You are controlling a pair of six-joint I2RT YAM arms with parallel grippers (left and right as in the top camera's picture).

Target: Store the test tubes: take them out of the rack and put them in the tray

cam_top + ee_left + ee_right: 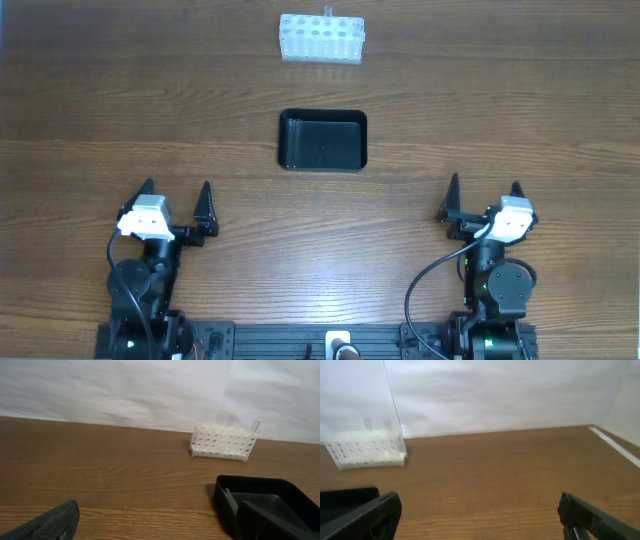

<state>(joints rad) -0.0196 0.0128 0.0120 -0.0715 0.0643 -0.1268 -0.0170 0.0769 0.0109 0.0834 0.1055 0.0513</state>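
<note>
A white perforated rack [321, 38] stands at the table's far middle, with clear test tubes [255, 425] poking up from it; two tubes [387, 424] show above the rack [367, 450] in the right wrist view. The black tray [322, 114] lies between the rack and the arms. A faint clear shape lies along the inner wall of the tray [260, 481]; I cannot tell what it is. My left gripper [178, 188] is open near the front left, and my right gripper [485, 184] is open near the front right. Both hold nothing and are well short of the tray.
The wooden table [520, 90] has bare surface on both sides of the tray and rack. A white wall [125, 390] rises behind the table's far edge. The table's right edge [615, 445] appears in the right wrist view.
</note>
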